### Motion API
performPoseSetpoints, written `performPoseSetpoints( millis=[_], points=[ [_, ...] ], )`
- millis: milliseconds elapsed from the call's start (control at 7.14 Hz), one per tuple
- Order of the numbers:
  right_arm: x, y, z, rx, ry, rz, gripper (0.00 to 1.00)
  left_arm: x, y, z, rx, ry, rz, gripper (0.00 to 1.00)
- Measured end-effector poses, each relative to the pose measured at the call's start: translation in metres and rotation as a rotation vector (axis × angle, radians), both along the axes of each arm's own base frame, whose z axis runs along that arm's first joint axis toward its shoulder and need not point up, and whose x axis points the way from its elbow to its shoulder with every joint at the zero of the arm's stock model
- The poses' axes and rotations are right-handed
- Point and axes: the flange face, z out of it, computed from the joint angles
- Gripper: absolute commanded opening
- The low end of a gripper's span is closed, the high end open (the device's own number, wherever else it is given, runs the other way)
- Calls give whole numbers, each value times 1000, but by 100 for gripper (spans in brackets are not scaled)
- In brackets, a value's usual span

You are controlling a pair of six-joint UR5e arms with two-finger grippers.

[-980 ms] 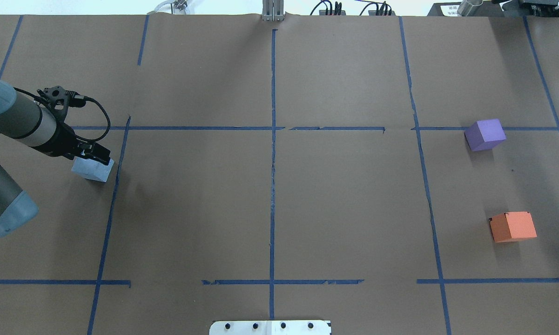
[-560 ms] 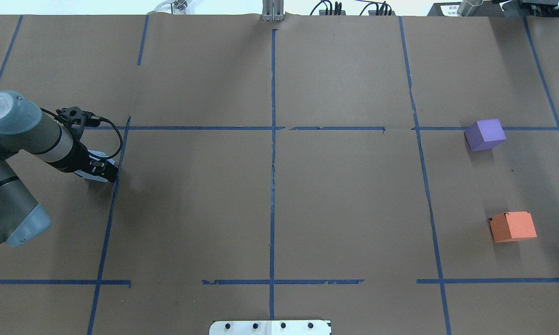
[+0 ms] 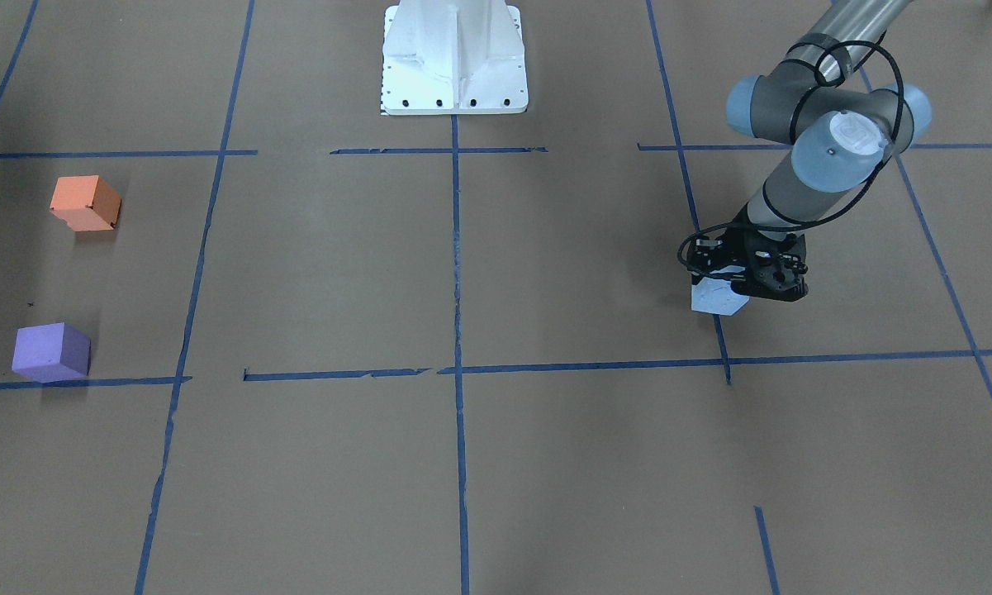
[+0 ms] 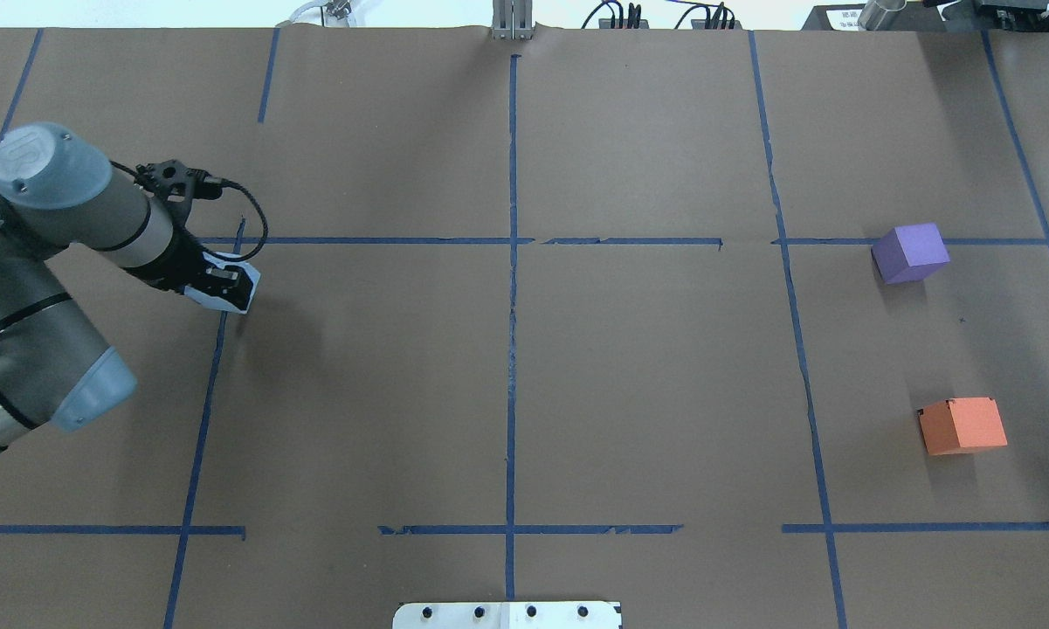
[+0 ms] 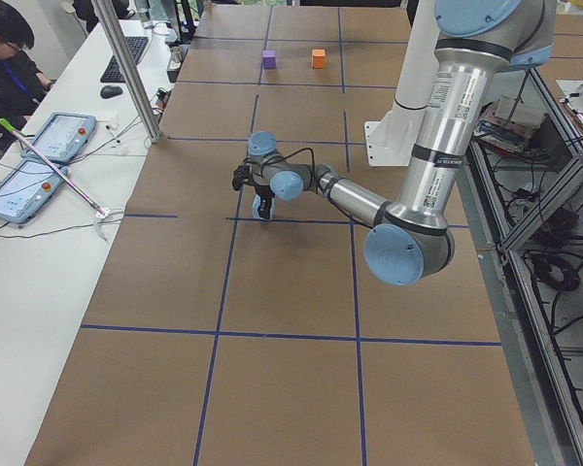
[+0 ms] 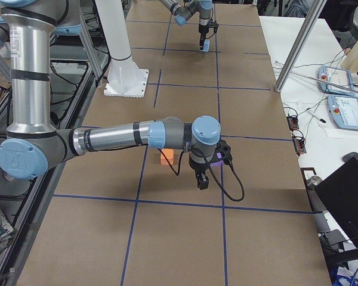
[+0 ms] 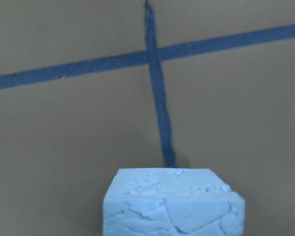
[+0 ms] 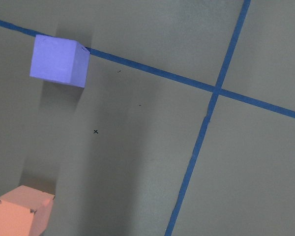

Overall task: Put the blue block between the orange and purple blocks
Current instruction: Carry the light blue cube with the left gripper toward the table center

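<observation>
Shifted rightward since earlier | blue block (image 3: 714,299) | clamped in left gripper (image 3: 735,287), protruding below it

Pale blue block (image 7: 173,204) — cracked surface; purple block (image 4: 910,252); orange block (image 4: 962,425); brown table (image 4: 646,393) — dark blue tape grid (image 4: 512,349).

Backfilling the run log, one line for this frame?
left gripper: holds blue block | right gripper: empty, open/closed state unclear | orange block, purple block: apart
</observation>
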Motion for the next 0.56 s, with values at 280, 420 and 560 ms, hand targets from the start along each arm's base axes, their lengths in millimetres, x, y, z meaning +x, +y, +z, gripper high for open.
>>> performPoseSetpoints(
  millis=[280, 420, 560],
  points=[
    [0, 0, 0, 0, 0, 0, 100, 64, 7, -104, -79, 18, -31, 14],
    [0, 0, 1, -1, 1, 0, 100, 111, 28, -145, -98, 24, -52, 14],
    [0, 0, 1, -2, 1, 0, 100, 162, 44, -181, -106, 20, -83, 15]
  ],
)
